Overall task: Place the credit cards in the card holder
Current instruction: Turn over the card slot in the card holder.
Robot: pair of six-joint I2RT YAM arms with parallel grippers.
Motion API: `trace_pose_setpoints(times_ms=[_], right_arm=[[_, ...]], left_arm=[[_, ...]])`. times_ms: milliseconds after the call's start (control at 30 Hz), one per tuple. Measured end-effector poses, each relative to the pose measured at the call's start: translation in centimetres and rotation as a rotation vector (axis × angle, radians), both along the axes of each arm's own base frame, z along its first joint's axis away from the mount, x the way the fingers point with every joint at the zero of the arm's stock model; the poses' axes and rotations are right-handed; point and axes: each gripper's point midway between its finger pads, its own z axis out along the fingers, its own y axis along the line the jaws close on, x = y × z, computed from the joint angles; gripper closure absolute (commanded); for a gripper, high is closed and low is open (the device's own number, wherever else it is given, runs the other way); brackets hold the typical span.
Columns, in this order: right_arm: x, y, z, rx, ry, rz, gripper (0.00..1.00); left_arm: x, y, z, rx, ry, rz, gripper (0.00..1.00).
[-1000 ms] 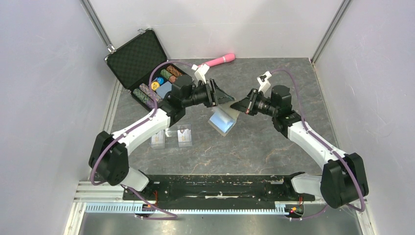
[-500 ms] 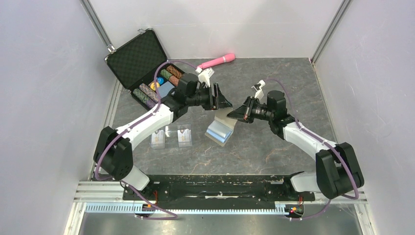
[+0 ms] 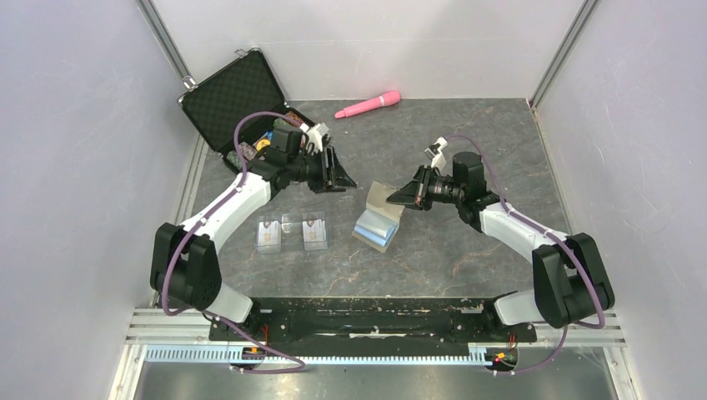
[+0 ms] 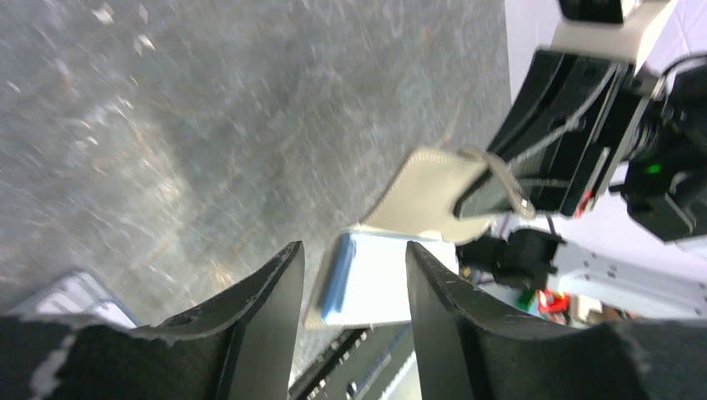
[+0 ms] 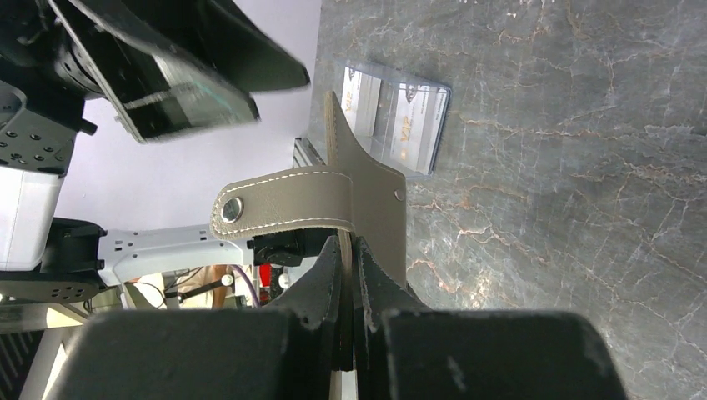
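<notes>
The card holder [image 3: 377, 223] is held open above the middle of the worktop [image 3: 467, 133], its light-blue lining [image 3: 373, 230] facing up. The right tool [image 3: 401, 198] is pinched tight on the tan flap [image 5: 375, 200] at the holder's 2 o'clock corner, lifting the holder off the surface. The left tool [image 3: 339, 172] hangs at about 10 o'clock from the holder, jaws moderately wide with nothing between them. The two credit cards [image 3: 313, 232] lie flat side by side at the holder's 9 o'clock, roughly 7 o'clock from the left tool and apart from it.

The step in hand looks like fetching the first card. To do it well, the left tool should swing toward 7 o'clock, come down over the nearer card's short edge, and tip or slide it to get a finger under, since a thin flat card offers little to pinch. The right tool should hold the flap steady so the slots stay exposed and the holder does not swing when a card is pushed in
</notes>
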Motion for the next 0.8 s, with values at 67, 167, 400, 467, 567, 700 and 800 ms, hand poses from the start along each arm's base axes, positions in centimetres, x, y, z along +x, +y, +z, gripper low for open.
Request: trace_pose_setpoints(times_ms=[67, 167, 400, 467, 567, 700, 800], right_arm=[[0.2, 0.0, 0.1, -0.008, -0.009, 0.008, 1.0], [0.4, 0.1, 0.2, -0.017, -0.023, 0.016, 1.0], [0.5, 0.0, 0.1, -0.039, -0.038, 0.029, 1.0], [0.4, 0.0, -0.1, -0.045, -0.033, 0.031, 1.0], [0.3, 0.0, -0.2, -0.052, -0.032, 0.035, 1.0], [0.3, -0.1, -0.3, -0.055, -0.03, 0.036, 1.0], [0.3, -0.1, -0.3, -0.056, -0.034, 0.036, 1.0]], left_arm=[[-1.3, -0.1, -0.7, -0.009, 0.053, -0.035, 0.48], [-3.2, -0.6, -1.6, -0.02, 0.112, -0.086, 0.49], [-6.2, -1.7, -2.6, -0.026, 0.186, -0.167, 0.52], [-6.8, -2.2, -2.6, -0.023, 0.189, -0.189, 0.52], [-7.4, -2.7, -3.0, -0.011, 0.199, -0.206, 0.51], [-7.8, -3.1, -3.7, 0.011, 0.214, -0.213, 0.51], [-7.9, -3.1, -4.4, 0.033, 0.226, -0.213, 0.5]])
